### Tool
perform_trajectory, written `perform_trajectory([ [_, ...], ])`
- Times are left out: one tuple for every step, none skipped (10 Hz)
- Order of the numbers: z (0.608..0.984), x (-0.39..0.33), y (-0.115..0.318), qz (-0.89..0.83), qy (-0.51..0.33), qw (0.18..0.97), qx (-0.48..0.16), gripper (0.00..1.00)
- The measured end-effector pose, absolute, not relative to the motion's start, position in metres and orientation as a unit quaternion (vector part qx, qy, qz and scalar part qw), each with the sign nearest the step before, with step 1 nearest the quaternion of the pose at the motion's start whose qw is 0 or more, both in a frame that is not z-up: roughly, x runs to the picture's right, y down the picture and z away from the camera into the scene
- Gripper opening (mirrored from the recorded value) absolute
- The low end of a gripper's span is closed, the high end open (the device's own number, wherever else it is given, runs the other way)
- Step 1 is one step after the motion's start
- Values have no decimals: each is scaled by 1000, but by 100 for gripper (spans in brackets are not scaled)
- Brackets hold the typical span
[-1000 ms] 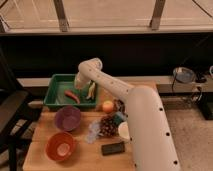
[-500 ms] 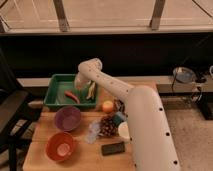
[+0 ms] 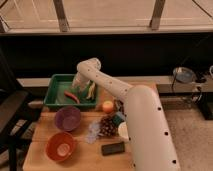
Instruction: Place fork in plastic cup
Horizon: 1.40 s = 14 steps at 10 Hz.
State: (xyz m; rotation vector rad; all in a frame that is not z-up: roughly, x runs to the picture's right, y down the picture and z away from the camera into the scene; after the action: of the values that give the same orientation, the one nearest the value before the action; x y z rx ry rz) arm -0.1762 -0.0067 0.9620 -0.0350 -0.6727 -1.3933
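Fork is not in a cup yet. Nearest, what looks like the clear cup stands on the table, at 6 o'clock from the bin. Farther back, the fork lies in the bin, at 3 o'clock of the gripper. The gripper has barely moved, and I cannot tell its hold. The pickup seems still pending.

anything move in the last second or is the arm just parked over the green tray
The arm looks parked, though I can't tell whether the fingers moved. The gripper hangs over the green tray in the same spot as before, close to the fork, which lies in the tray beside the orange-red piece. I can't tell whether anything was taken hold of or let go. The purple bowl and orange bowl also sit where they were.
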Motion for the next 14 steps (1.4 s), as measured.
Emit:
perform_trajectory([
  [963, -176, -6, -629, -305, 715, -18, 80],
  [965, -176, -4, -628, -305, 715, -21, 80],
  [967, -175, -2, -626, -306, 716, -25, 80],
  [969, -175, -1, -625, -307, 717, -27, 80],
  [971, -174, 2, -623, -307, 719, -31, 80],
  [973, -173, 3, -620, -308, 721, -32, 80],
  [975, -173, 5, -618, -309, 722, -33, 80],
  [976, -174, 6, -617, -311, 722, -34, 79],
  [978, -176, 9, -616, -315, 721, -34, 72],
  [981, -177, 11, -615, -318, 721, -35, 63],
  [983, -179, 13, -614, -322, 720, -35, 53],
  [987, -181, 16, -613, -325, 719, -38, 43],
  [990, -182, 20, -612, -328, 718, -41, 33],
  [993, -182, 23, -611, -329, 718, -44, 24],
])
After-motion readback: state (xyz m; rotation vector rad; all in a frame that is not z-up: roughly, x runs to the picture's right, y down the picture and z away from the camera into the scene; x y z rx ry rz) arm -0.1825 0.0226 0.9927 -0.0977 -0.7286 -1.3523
